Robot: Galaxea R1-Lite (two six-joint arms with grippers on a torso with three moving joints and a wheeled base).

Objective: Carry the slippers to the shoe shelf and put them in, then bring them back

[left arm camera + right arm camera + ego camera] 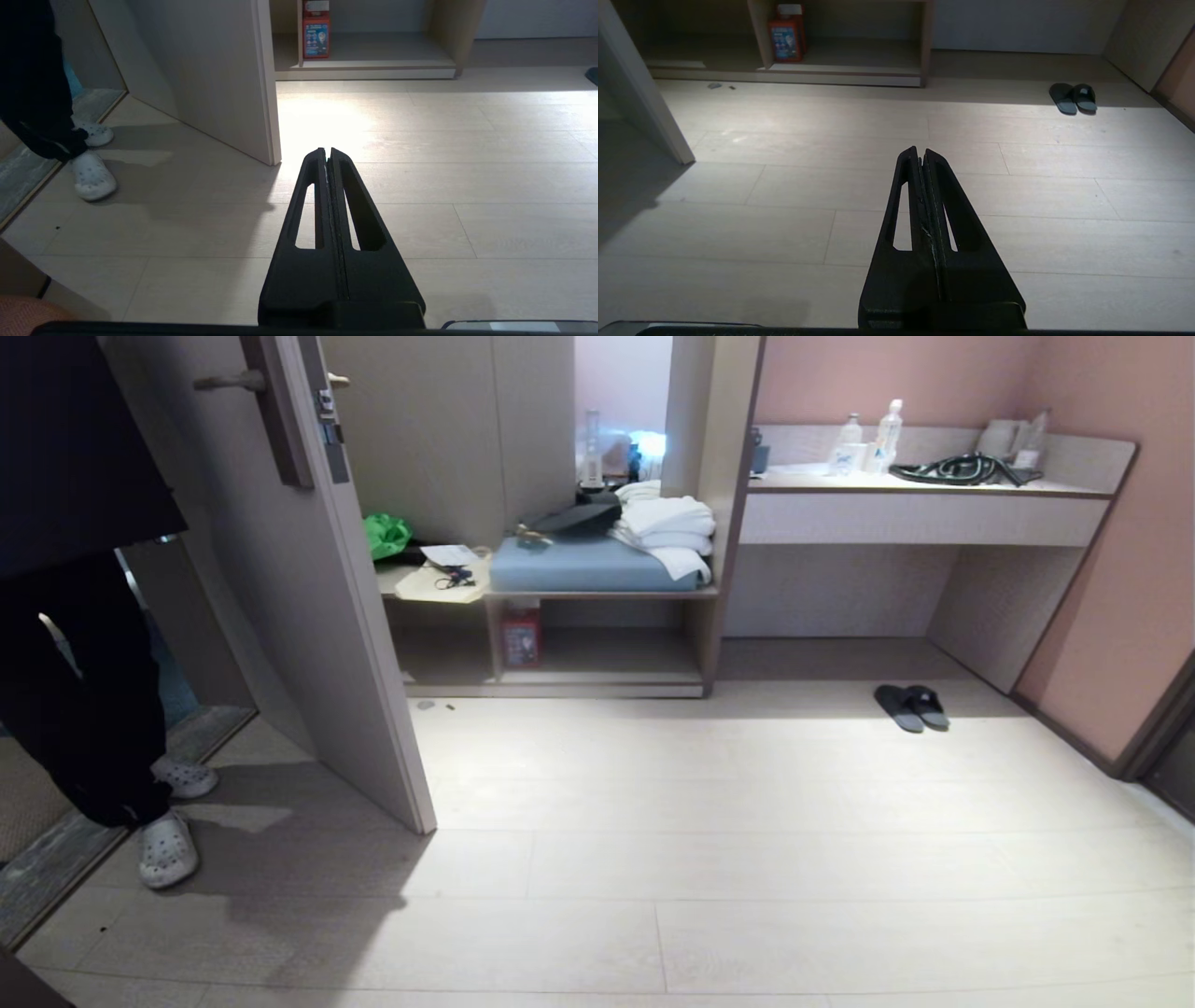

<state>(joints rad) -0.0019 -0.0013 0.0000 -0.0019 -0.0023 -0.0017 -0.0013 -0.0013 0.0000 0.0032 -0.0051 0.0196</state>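
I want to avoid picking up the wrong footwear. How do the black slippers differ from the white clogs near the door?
The slippers are black, flat slides; the white clogs are perforated and closed at the toe. The slippers lie unworn, side by side on the floor before the counter; the clogs are on a standing person's feet by the door. Both are pairs on the same floor.

Probably a hotel room entry: built-in wood unit (709, 523) with folded towels (667, 527), a bench cushion (579, 569), water bottles (882, 439) on a counter (924, 485), open door (345, 616).
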